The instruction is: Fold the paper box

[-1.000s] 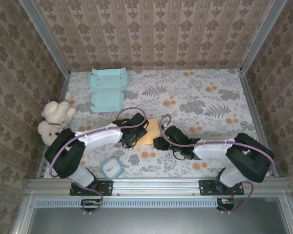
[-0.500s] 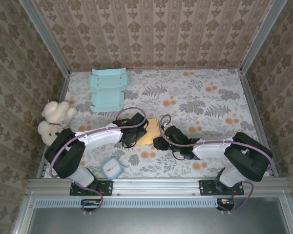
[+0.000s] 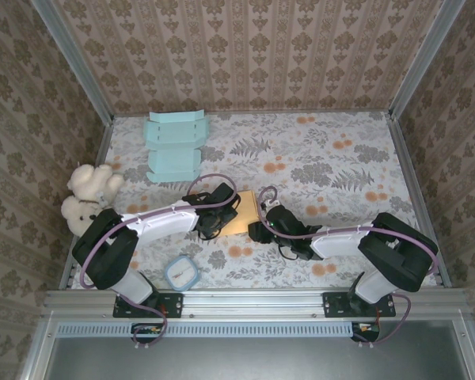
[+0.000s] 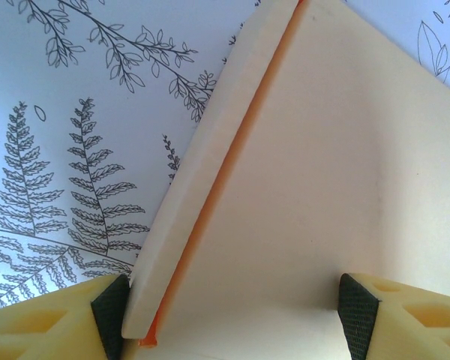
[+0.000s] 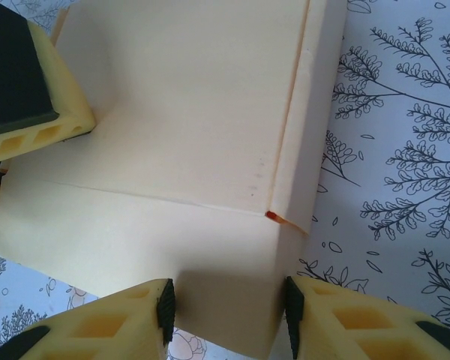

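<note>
Only the right elbow crept toward the paper box [image 3: 244, 210]: mid-fold, right gripper [image 5: 229, 304] clamps it, left gripper [image 4: 232, 315] straddles it, grip unclear; next, crease the side flap [image 4: 202, 172].

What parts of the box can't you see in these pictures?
- Top view: arms hide most of the box; folds too small.
- Left wrist: picture edges cut the box off; unclear whether the left gripper squeezes it.
- Right wrist: right gripper and bottom edge hide the box's near end.
</note>
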{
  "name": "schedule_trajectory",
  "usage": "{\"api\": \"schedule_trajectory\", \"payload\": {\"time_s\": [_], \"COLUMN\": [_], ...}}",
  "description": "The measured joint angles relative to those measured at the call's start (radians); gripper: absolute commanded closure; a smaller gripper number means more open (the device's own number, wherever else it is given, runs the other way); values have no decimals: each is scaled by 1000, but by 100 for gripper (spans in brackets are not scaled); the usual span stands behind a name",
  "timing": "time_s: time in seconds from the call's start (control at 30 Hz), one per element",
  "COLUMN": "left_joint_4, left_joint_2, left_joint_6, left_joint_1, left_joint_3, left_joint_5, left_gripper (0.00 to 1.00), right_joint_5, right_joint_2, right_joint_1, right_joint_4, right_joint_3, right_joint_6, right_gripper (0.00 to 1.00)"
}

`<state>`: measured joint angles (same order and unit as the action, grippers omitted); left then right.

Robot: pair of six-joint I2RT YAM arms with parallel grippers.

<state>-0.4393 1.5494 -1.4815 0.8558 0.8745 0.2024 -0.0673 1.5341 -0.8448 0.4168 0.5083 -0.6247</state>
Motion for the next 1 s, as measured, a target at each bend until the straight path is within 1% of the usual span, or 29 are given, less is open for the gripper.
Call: {"api": "schedule_trajectory", "payload": {"time_s": [0.43, 1.0], "left_joint_4": [2, 9], "left_joint_2": [0, 6], "left_joint_6": [-4, -5], "left_joint_1": [0, -1], "left_joint_3": [0, 0], "left_joint_5": [0, 1], "left_gripper": [26, 27], "right_joint_5": [-17, -70], "right_joint_2": [17, 122], "right_joint_1": [-5, -7], "right_joint_4": [16, 189], "right_joint_3": [0, -25], "right_joint_6": [8, 57], "right_gripper": [55, 54]}}
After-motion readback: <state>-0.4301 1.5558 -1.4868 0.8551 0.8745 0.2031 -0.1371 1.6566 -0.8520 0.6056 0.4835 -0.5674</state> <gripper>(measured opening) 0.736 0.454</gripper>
